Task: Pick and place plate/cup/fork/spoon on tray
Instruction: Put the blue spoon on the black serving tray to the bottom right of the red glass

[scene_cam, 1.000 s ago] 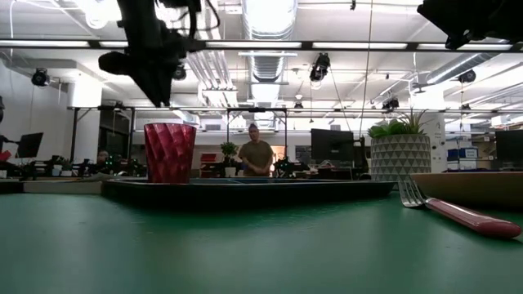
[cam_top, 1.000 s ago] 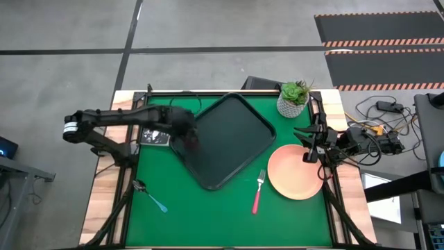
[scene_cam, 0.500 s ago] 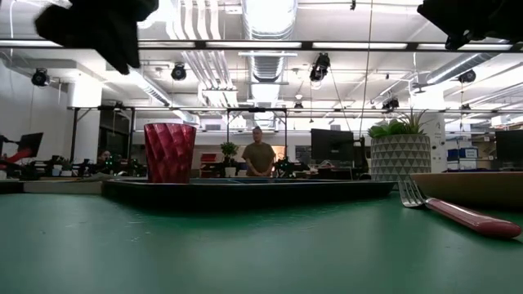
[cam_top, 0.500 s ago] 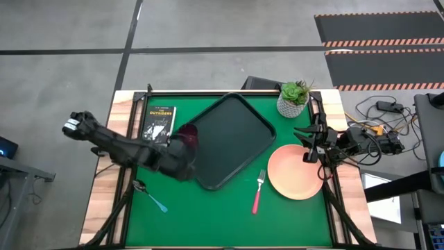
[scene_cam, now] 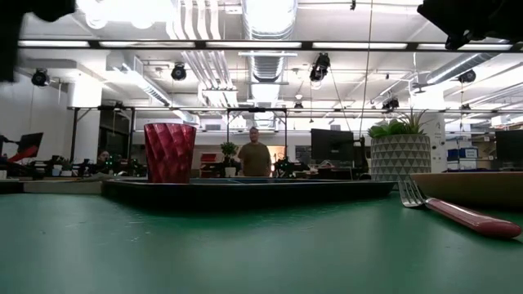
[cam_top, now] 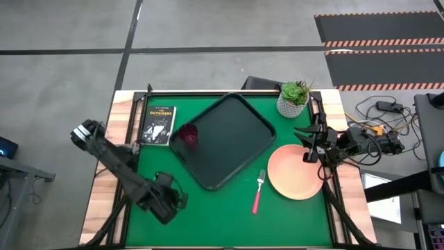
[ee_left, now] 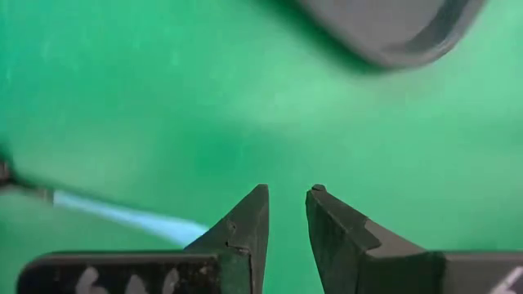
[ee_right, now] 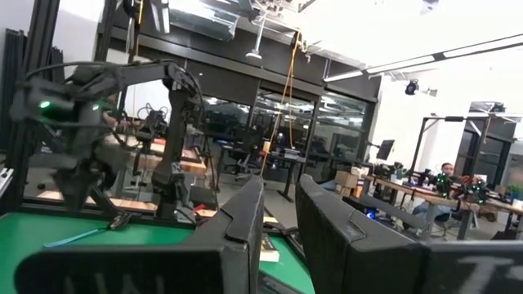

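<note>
- Spoon (cam_top: 154, 199) lies on the green mat near the table's front left, right beside the left gripper (cam_top: 168, 206), whose fingers stand slightly parted and empty.
- Cup (cam_top: 189, 134) stands upright on the tray (cam_top: 236, 142).
- Fork (cam_top: 258, 191) and plate (cam_top: 295, 171) rest beside the tray.
- Right gripper (cam_top: 309, 144) waits at the plate's edge, fingers narrowly apart, holding nothing.

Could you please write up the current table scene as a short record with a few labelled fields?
cup: dark red cup standing upright in the tray
plate: peach plate on the green mat, right of the tray
fork: pink-handled fork on the mat, between tray and plate
spoon: blue handle visible on the mat near the left gripper
left gripper: empty, narrow gap between fingers, above the mat
right gripper: at the table's right edge, by the plate
</note>
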Available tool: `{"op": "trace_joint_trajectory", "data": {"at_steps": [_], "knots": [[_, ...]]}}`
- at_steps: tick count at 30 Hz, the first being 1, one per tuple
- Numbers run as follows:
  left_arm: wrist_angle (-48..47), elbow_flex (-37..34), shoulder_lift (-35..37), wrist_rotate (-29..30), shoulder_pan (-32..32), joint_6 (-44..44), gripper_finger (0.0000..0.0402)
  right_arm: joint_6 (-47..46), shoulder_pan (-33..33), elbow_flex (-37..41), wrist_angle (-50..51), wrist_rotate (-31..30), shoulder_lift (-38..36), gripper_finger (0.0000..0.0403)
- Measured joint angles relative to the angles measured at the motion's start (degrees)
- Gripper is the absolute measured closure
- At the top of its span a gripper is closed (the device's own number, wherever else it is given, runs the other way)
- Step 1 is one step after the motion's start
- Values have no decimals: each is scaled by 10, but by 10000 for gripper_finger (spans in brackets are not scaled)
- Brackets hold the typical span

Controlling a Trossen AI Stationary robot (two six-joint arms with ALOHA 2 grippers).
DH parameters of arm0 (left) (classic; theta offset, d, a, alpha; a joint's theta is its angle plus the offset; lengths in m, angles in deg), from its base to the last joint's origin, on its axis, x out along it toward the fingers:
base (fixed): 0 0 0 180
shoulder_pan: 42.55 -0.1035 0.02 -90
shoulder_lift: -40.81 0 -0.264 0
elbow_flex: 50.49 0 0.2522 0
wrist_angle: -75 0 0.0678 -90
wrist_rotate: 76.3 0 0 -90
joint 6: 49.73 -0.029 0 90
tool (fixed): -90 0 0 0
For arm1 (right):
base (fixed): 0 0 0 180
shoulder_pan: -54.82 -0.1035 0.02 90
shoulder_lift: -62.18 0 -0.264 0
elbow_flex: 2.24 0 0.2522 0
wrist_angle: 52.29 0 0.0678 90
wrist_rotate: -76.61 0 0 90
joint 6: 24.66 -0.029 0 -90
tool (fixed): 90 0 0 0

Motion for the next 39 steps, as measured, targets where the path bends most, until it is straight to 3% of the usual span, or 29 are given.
{"op": "trace_joint_trajectory", "data": {"at_steps": [8,26,32,39], "knots": [[-8,-3,-53,-90,18,139,336,9,0,0,-4,0,0,339],[-48,-6,-63,-93,18,65,336,-4,0,0,-7,0,0,339],[-64,-14,-67,-121,21,130,336,-50,0,0,-6,0,0,339],[-81,-25,-80,-120,20,142,336,-68,0,0,1,5,0,339]]}}
